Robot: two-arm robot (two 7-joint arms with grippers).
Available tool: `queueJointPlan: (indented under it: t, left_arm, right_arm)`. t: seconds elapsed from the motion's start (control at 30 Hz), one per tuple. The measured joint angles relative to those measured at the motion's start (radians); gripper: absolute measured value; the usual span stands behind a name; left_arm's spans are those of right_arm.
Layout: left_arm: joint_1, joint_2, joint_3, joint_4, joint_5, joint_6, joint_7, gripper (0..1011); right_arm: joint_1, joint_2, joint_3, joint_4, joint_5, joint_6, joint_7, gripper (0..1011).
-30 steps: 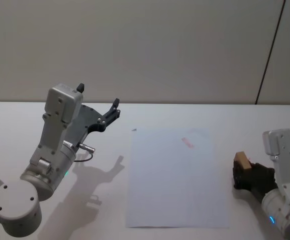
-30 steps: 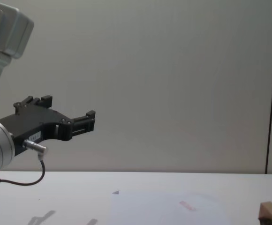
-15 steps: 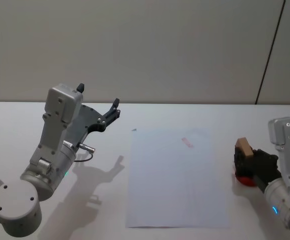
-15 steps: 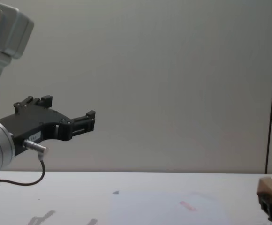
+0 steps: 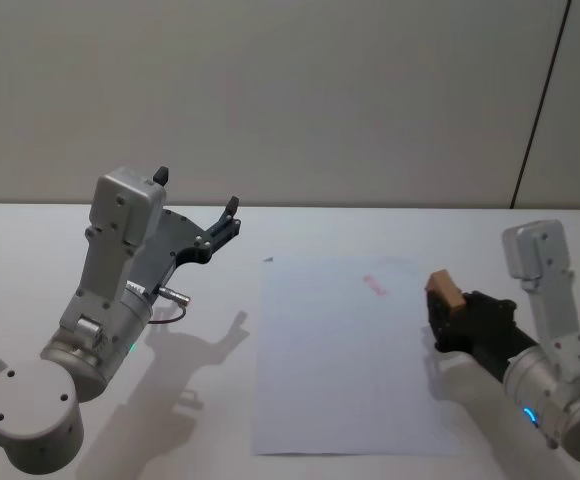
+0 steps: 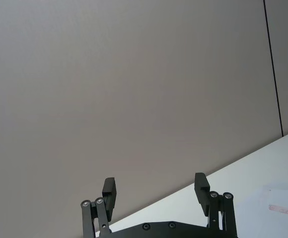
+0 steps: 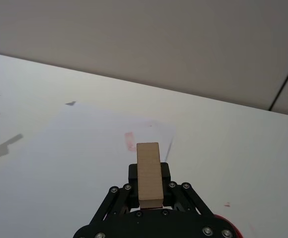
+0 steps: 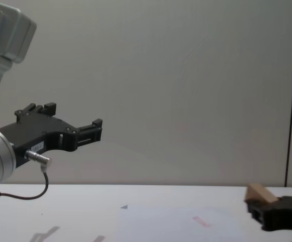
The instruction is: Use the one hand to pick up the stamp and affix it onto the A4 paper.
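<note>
No writing can be read anywhere. The pink-red mark (image 5: 375, 285) on the paper (image 5: 350, 380) is too small and faint to show any characters. A small white label (image 8: 35, 146) on the body of the left hand (image 8: 73, 115) carries print too fine to make out.

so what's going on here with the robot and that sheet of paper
The right gripper is shut on the stamp and holds it tilted by the right edge of the A4 paper. The sheet lies flat on the table and already carries a pink-red ink mark near its far edge. The left gripper hangs open in the air to the left of the paper, holding nothing.
</note>
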Motion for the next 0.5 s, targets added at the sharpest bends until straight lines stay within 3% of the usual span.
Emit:
queueJointPlan:
  t: [0.27,0.5]
  left_arm:
    - [0.0,0.0,0.0,0.0,0.0,0.0,0.0,1003]
    - [0.0,0.0,0.0,0.0,0.0,0.0,0.0,1003]
  right_arm:
    - [0.019,-0.01,-0.022,0.003,-0.022,0.042,0.098,219]
    - [0.044,-0.023,-0.042,0.03,-0.067,0.084,0.166,219]
